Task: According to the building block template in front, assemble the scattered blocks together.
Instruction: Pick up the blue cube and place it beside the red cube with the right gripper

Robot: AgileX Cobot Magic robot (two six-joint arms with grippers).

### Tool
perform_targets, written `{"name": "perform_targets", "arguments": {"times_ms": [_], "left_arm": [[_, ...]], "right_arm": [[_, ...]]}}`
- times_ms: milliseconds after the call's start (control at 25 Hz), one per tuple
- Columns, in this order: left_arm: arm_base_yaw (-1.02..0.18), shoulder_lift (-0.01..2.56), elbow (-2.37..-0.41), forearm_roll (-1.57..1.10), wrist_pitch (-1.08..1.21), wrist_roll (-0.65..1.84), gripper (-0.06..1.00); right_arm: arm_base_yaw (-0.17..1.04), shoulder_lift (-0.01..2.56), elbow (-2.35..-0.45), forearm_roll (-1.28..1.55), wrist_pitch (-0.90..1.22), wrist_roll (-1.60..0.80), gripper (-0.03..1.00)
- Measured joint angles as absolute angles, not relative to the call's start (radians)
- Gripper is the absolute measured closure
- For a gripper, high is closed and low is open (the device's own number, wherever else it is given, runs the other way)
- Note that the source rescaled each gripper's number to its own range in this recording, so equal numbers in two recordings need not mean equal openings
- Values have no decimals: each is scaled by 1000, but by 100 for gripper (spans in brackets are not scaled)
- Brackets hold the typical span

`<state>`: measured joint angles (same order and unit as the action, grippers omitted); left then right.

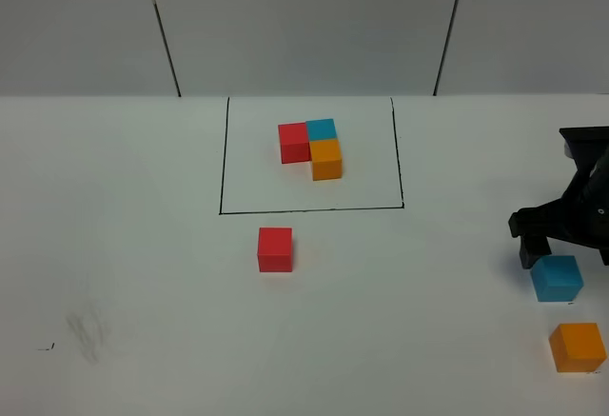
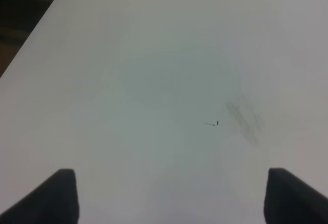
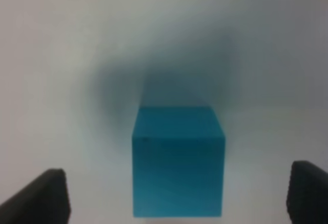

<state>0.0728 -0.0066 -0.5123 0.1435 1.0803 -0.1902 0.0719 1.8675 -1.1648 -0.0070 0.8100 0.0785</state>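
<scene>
Orange block [image 1: 578,347] lies outside frame [image 1: 225,159] holding template [image 1: 314,149].

The right tool [image 1: 563,245] is matte black and blocky; the left tool [image 2: 169,198] shows dark wedge-shaped fingertips [image 2: 59,196].

— How much of the right gripper [image 3: 177,198] shows?
— Little. In its wrist view only two dark fingertips [image 3: 48,196] poke in at the lower corners, cut by the frame's edges. The teal-blue cube [image 3: 178,160] between them is soft with blur. In the high view the gripper runs off the right edge, so its far side is lost.
— And the left gripper [image 2: 171,198]?
— Likewise, just two tips cut at the bottom. The tiny black mark [image 2: 212,123] is too small to read. The dark patch [image 2: 20,8] at upper left is too blurred to name.
</scene>
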Motion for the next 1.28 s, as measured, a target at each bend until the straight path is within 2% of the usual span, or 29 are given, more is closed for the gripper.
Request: {"name": "perform_targets", "arguments": {"times_ms": [1000,1160,1280], "left_arm": [[73,-7,-512,143,1080,-190,21],[73,-7,-512,143,1080,-190,21],[73,-7,-512,143,1080,-190,21]], "right_arm": [[72,2005,-1165,16,746,79,15],[72,2005,-1165,17,745,78,24],[72,2005,-1165,17,745,78,39]]}}
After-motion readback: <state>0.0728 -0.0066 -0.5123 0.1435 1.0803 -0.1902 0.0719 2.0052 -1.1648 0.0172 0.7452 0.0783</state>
